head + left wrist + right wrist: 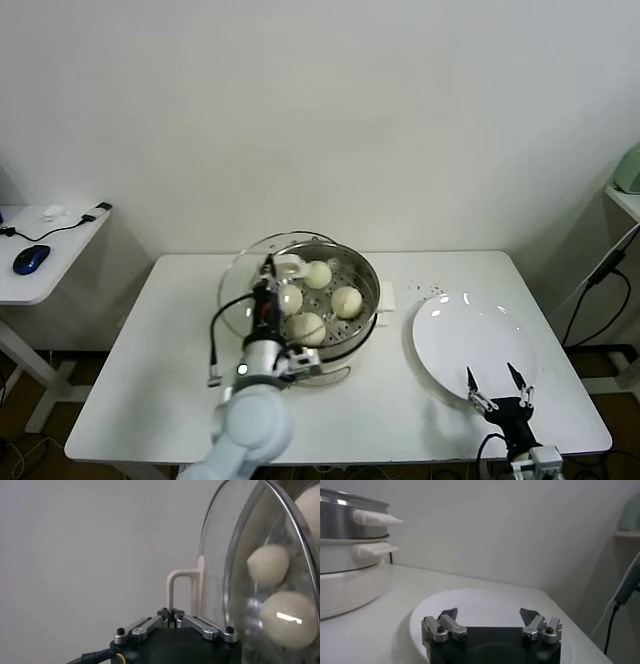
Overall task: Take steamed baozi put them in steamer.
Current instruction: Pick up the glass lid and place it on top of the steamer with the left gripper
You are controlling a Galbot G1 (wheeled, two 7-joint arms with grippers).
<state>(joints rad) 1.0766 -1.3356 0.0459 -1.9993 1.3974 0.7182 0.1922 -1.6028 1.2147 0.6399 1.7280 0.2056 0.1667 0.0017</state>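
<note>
over the steamer (pixel 345 262), my left gripper (pixel 172 616) is clenched on the white handle (pixel 181 587) of the glass lid (pixel 245 280), holding it tilted above the near-left rim, i judge to cover the pot. all four baozi (pixel 346 301) sit inside on the perforated tray. the white plate (pixel 475 340) lies bare to the right, and my right gripper (pixel 498 386) waits at its near edge, jaws spread, holding nothing.
</note>
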